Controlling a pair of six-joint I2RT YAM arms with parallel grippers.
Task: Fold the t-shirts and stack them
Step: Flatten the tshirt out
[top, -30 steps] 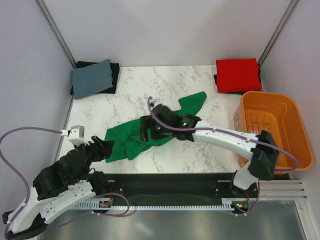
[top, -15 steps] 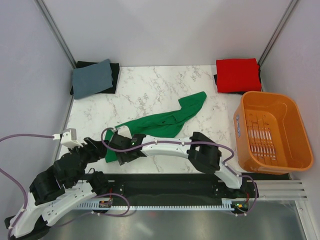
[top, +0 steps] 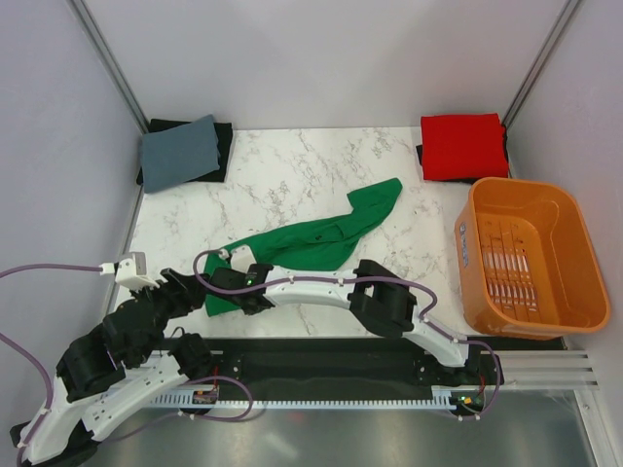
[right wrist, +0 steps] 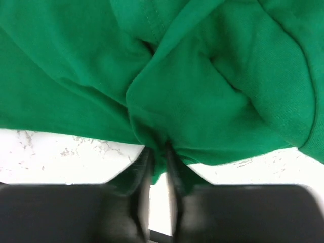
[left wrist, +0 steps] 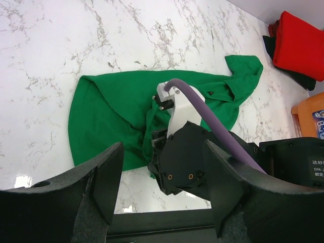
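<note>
Green t-shirt [top: 311, 243] | right end effector [right wrist: 158, 162] reaches left, pinching its hem, apparently | left end effector [left wrist: 163, 152] spread

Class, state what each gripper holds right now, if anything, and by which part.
The right gripper pinches the green t-shirt by a bunched fold at its near edge. The left gripper is open and holds nothing.

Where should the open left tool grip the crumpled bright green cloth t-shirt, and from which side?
Probably the left edge of the green t-shirt, from the left: it lies flat on the marble table beside the left tool, while the right tool pinches the near edge.
</note>
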